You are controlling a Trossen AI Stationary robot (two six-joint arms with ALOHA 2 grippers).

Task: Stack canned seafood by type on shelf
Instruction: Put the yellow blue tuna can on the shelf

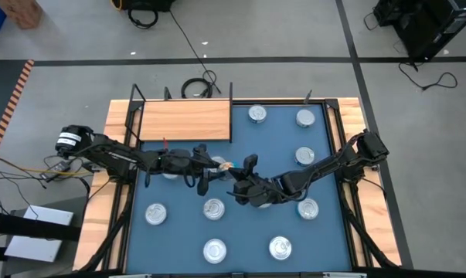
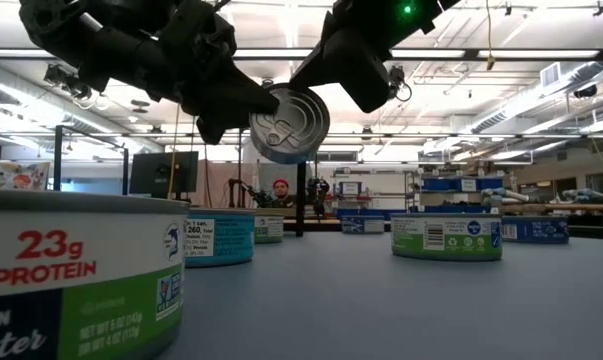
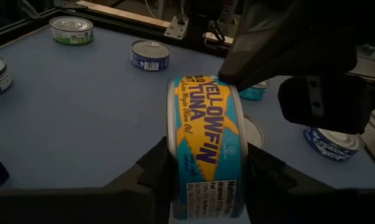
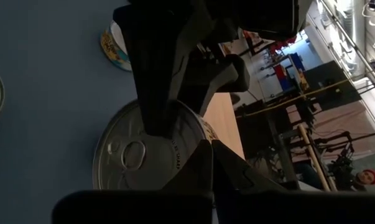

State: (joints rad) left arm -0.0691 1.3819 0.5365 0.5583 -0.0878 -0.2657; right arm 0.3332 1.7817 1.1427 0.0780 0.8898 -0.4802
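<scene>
Long ceiling strip lights (image 2: pixel 311 52) glow bright in the low view, so both arms beneath them read as near-black silhouettes. The raised tin (image 2: pixel 289 123) just below those lights catches a soft sheen on its lid. The nearest tin (image 2: pixel 81 275), well below them, is clear enough to read. From above, the blue mat (image 1: pixel 233 177) is evenly lit, with faint shadows. The right wrist view is dim and backlit.

A blue mat (image 1: pixel 240 166) covers the worktop (image 1: pixel 117 116), whose light wooden edge shows along its sides. A coiled black cable (image 1: pixel 195 87) lies on the grey floor (image 1: pixel 294 38) just beyond the worktop's far edge. In the low view, a person in a red cap (image 2: pixel 281 190) sits far off among workshop benches.
</scene>
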